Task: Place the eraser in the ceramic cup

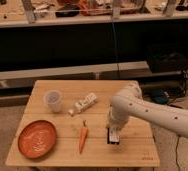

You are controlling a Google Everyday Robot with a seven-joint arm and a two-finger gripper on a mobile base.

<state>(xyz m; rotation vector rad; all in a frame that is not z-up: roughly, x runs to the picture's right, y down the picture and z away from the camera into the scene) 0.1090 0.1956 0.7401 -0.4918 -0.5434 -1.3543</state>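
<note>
Camera view: my gripper [113, 131] is raised over the near right of the wooden table [137, 150], fingers closed on the eraser [114, 137], which is held clear of the wood. The ceramic cup [53, 100] stands upright, far left, well apart. A carrot [82, 137] lies between.

Soft, low-detail throughout, edges smeared. Warm overhead light on the pale wooden table [94, 90]; dim, near-black band behind it under the cluttered shelf [87, 12]. Short soft shadow under the white arm's gripper [113, 134], no harsh glare.
</note>
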